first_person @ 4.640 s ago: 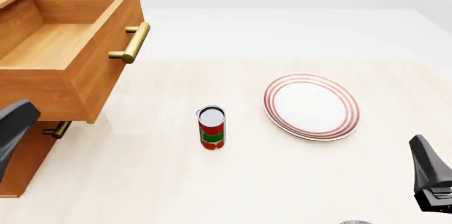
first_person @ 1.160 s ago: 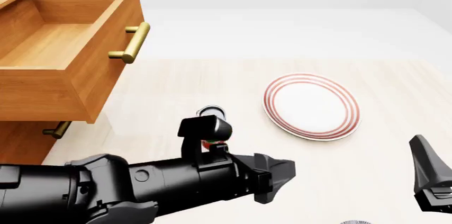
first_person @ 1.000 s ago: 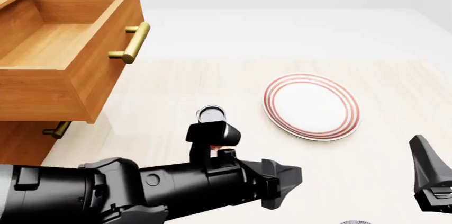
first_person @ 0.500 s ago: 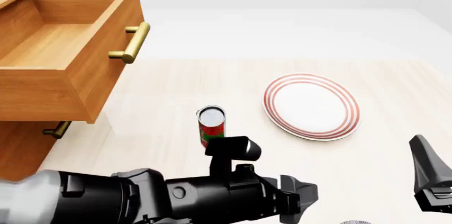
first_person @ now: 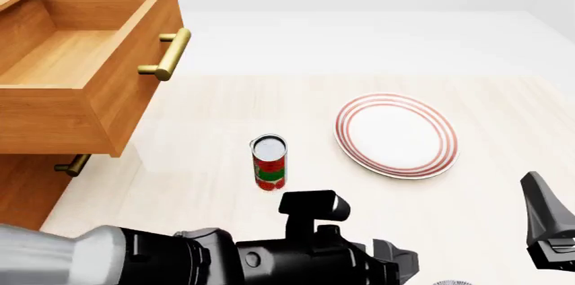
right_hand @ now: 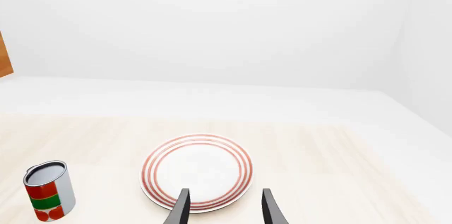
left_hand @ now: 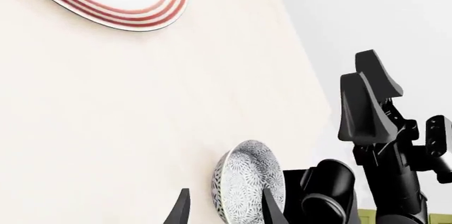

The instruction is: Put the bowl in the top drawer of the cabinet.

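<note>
The bowl (left_hand: 251, 181), white with a dense blue-grey pattern, rests on the table near its front edge. In the front view only a sliver of the bowl (first_person: 452, 283) shows at the bottom. My left gripper (left_hand: 226, 211) is open, its two fingertips reaching toward the bowl's near side, short of it. In the front view the left gripper (first_person: 404, 271) is low, just left of that sliver. The right gripper (right_hand: 226, 208) is open and holds nothing. The cabinet (first_person: 27, 194) stands at the left with its top drawer (first_person: 85, 106) pulled out and empty, brass handle (first_person: 166, 54) on its front.
A red and green can (first_person: 269, 162) stands upright mid-table. A flat white plate with red rings (first_person: 395, 135) lies to its right. The right arm (left_hand: 381, 128) stands upright just beyond the bowl. The lower drawer's small handle (first_person: 72, 165) sits under the open drawer.
My left arm has swung in from the left, then slid toward the table's front edge and to the right, uncovering the can. The right arm has not moved.
</note>
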### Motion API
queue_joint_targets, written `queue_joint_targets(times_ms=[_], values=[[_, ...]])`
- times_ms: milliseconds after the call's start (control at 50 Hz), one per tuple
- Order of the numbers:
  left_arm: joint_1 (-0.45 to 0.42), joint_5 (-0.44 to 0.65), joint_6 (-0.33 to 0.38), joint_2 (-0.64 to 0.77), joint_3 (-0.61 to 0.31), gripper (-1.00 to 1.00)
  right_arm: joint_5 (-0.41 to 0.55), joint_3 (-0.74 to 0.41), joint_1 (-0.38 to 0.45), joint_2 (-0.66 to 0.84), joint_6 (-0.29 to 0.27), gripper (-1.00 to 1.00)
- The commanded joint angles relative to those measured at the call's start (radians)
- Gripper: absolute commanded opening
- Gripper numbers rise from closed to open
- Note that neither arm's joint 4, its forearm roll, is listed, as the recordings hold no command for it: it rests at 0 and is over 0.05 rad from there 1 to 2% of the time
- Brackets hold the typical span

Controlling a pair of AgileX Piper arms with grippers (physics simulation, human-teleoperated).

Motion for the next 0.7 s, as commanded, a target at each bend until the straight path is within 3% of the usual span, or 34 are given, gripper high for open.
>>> queue_joint_targets(times_ms=[20, 700], values=[[-0.009, -0.016, -0.017, 0.038, -0.012, 1.0, 0.0, 0.0, 0.0, 0.0, 0.0, 1.0], [-0.044, -0.074, -0.08, 0.131, -0.029, 1.0, 0.0, 0.0, 0.0, 0.0, 0.0, 1.0]])
